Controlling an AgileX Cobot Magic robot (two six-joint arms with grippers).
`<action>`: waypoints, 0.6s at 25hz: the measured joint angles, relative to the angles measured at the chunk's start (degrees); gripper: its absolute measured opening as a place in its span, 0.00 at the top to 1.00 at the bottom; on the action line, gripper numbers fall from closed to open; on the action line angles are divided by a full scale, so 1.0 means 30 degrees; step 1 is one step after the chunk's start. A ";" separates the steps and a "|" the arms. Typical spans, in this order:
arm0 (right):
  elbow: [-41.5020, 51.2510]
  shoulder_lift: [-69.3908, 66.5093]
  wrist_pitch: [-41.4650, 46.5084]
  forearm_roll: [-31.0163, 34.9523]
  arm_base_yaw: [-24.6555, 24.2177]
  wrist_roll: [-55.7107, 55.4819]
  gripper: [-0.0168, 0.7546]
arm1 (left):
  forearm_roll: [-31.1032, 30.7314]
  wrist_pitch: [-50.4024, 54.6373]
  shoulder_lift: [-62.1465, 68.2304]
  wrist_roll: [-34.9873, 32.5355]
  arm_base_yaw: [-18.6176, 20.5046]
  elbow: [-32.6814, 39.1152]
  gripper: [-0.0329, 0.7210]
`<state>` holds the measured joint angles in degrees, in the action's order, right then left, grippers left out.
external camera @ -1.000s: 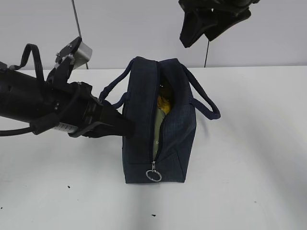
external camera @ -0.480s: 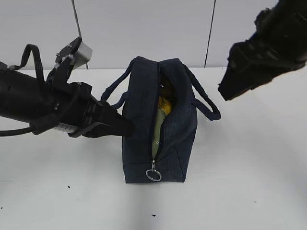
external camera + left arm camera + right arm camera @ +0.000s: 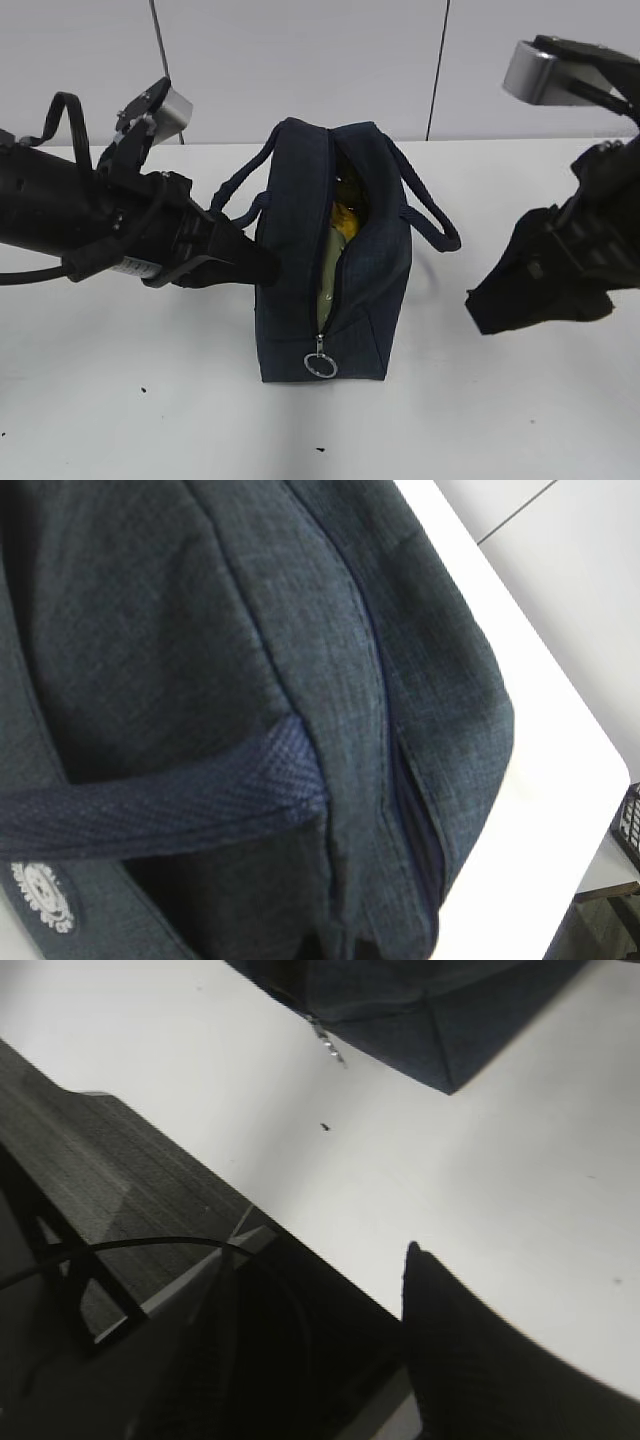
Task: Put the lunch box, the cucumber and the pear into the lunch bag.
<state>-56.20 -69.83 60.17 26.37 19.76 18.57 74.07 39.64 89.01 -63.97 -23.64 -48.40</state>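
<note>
I am keeping my left gripper (image 3: 262,262) clenched against the lunch bag's (image 3: 375,270) left wall, though what it pinches is hidden. My right gripper (image 3: 490,305), spread and empty, is hanging right of the bag, nearer the ring pull (image 3: 321,366). The zipper runs toward the camera, pear (image 3: 343,217) and lunch box (image 3: 327,272) showing inside.

The lunch bag (image 3: 335,270) stands mid-frame with its top slit open only narrowly, the yellow pear (image 3: 343,219) showing only at the top of the gap. The left end effector (image 3: 262,265) presses against the bag's left side, blocking that flank. The table (image 3: 480,410) lies bare at lower right and along the front edge.
</note>
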 joint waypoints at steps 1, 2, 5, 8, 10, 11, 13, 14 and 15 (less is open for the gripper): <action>0.0327 0.0076 -0.0184 0.0647 0.0000 0.0445 0.44 | 0.0000 0.0015 0.0000 0.0000 0.0000 0.0000 0.97; 0.0584 0.0120 -0.0328 0.1403 0.0000 0.0837 0.45 | 0.0000 0.0038 0.0000 0.0000 0.0000 0.0000 0.97; 0.1031 0.0129 -0.0829 0.2345 0.0000 0.1586 0.45 | -0.0025 0.0115 0.0000 0.0000 0.0000 0.0000 0.97; 0.1242 0.0129 -0.1017 0.2939 0.0000 0.2697 0.46 | -0.0067 0.0172 0.0000 0.0000 0.0000 0.0000 0.97; 0.1500 0.0129 -0.1443 0.3231 0.0000 0.3322 0.48 | -0.0112 0.0172 0.0000 0.0000 0.0000 0.0000 0.97; 0.1619 0.0129 -0.1751 0.3325 0.0000 0.3429 0.48 | -0.0139 0.0186 0.0000 0.0000 0.0000 0.0000 0.97; 0.1892 0.0086 -0.2768 0.3348 0.0000 0.3783 0.51 | -0.0136 0.0186 0.0000 0.0000 0.0000 0.0000 0.97; 0.1987 -0.0019 -0.3198 0.3348 0.0000 0.3975 0.52 | -0.0136 0.0206 0.0000 0.0000 0.0000 0.0000 0.97; 0.2020 -0.0219 -0.3544 0.3390 0.0000 0.4113 0.54 | -0.0150 0.0220 0.0000 0.0000 0.0000 0.0000 0.97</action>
<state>-50.14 -70.48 49.54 36.55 19.76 30.91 73.62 40.30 89.01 -63.97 -23.64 -48.40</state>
